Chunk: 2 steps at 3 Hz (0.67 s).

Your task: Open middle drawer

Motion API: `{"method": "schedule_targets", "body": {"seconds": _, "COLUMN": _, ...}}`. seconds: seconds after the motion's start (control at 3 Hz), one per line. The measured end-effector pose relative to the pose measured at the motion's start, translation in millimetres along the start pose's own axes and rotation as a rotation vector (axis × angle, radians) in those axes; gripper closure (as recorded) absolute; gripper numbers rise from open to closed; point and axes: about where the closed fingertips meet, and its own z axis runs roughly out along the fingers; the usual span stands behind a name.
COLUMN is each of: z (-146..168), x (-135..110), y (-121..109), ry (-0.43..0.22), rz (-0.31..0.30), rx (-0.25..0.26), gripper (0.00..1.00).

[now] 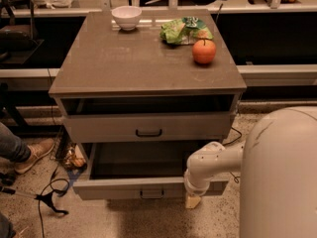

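**Middle drawer out, gripper low at its front**

The middle drawer [114,188] sits pulled well out toward the near side, beneath the drawer above [99,128], with its dark inside showing. The pull is not yet done. By my judgement, the next move calls for gripping the front and pulling it further out. The white arm [218,158] reaches left from the robot's body [282,177] and bends down at the wrist. The gripper [193,201] hangs at the front's right end, right of the handle [152,193]. Whether it is open or closed cannot be told.
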Motion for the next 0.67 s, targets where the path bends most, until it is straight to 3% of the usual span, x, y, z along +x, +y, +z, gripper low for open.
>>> {"method": "schedule_targets", "body": {"seconds": 0.67, "z": -10.6, "x": 5.2, "y": 11.9, "ry": 0.007, "rz": 0.009, "rx": 0.010, "gripper": 0.87}}
